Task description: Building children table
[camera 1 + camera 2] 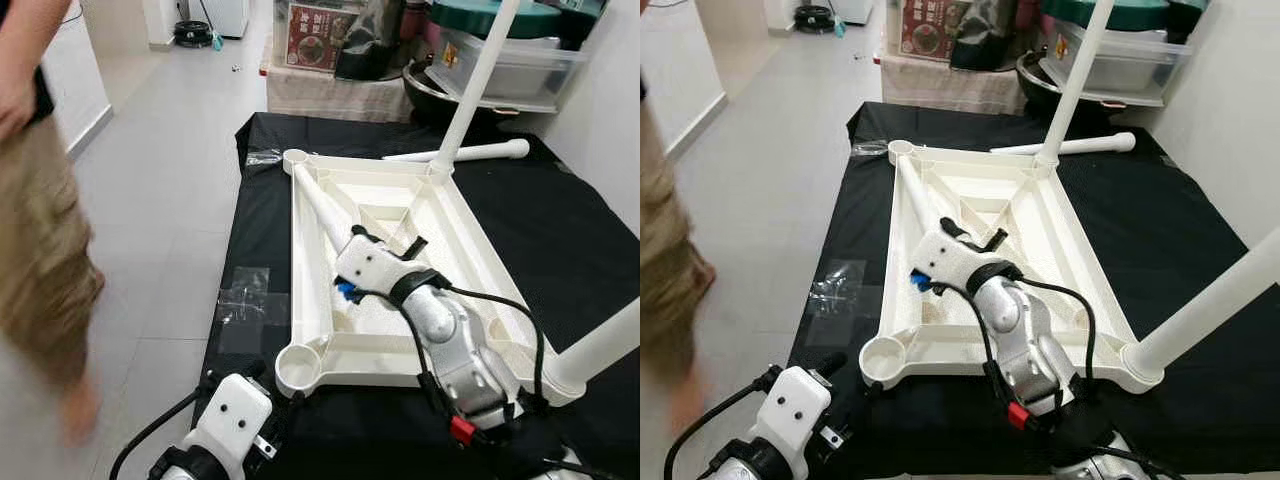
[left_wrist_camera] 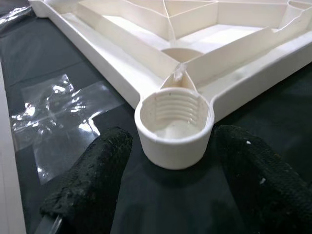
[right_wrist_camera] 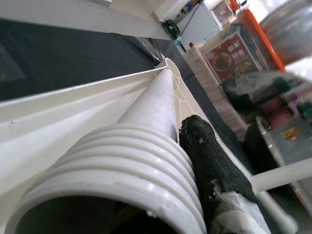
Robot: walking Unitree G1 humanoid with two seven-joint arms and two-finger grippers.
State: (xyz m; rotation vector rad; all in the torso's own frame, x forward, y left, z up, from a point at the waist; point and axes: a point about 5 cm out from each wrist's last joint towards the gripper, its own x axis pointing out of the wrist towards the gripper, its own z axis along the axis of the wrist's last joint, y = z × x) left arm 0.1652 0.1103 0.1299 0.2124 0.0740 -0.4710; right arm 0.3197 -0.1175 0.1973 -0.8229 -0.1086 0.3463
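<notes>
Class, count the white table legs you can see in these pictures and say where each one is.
4: one leg upright in the tabletop's far right corner, one in its near right corner, one lying on the black cloth behind, one in the right gripper.

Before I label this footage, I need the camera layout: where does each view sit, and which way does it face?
Left eye view: head, looking down at the upturned tabletop on black cloth; both arms show.
Right eye view: same scene, shifted sideways; right gripper holds a loose leg.
Left wrist view: looks along the left gripper at the near corner socket.
Right wrist view: looks along that leg's threaded end.
Shared: tabletop, both eye views.
</notes>
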